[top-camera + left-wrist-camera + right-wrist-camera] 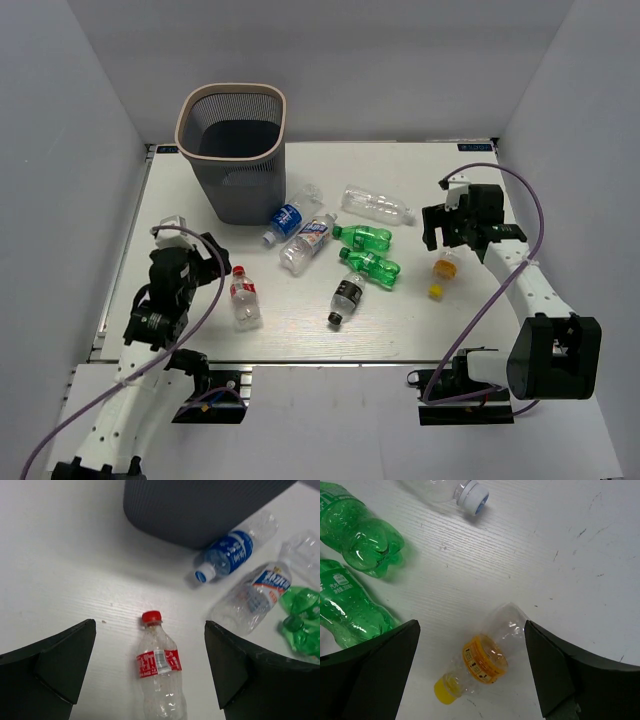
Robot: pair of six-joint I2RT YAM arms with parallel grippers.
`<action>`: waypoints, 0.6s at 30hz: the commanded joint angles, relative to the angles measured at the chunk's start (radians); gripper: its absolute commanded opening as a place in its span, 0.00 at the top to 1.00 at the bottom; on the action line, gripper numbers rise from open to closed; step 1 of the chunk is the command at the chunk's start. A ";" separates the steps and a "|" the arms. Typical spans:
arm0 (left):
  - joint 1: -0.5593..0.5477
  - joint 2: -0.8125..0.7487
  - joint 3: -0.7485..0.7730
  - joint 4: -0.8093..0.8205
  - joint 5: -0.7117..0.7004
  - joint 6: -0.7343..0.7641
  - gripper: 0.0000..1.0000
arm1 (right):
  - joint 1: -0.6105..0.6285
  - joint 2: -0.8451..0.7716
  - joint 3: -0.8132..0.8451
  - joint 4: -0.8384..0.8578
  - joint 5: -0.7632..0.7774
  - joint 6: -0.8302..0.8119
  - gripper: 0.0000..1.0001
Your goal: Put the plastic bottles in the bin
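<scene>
The bin (181, 126) stands at the back left; its dark wall shows in the left wrist view (200, 505). Several bottles lie on the table. A red-label bottle (243, 295) lies right of my open left gripper (213, 258); in the left wrist view it (157, 672) lies between the open jaws of that gripper (150, 625). An orange-label bottle with a yellow cap (444, 270) lies just below my open right gripper (445, 228); in the right wrist view it (487, 660) lies between the open jaws of that gripper (471, 625).
Between the arms lie a blue-label bottle (286, 222), a clear bottle with a blue and red label (308, 243), a clear bottle (377, 205), two green bottles (362, 237) (371, 265) and a dark-label bottle (346, 298). White walls enclose the table.
</scene>
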 commanded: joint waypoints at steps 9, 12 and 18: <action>-0.005 0.168 0.152 -0.186 0.075 -0.059 0.01 | 0.001 0.017 0.149 -0.148 -0.026 -0.162 0.10; -0.005 0.211 0.163 -0.221 0.065 -0.082 0.01 | -0.002 0.031 0.167 -0.174 0.061 -0.196 0.10; -0.005 0.355 0.184 -0.242 0.108 -0.134 0.16 | -0.007 0.033 0.183 -0.230 0.059 -0.259 0.32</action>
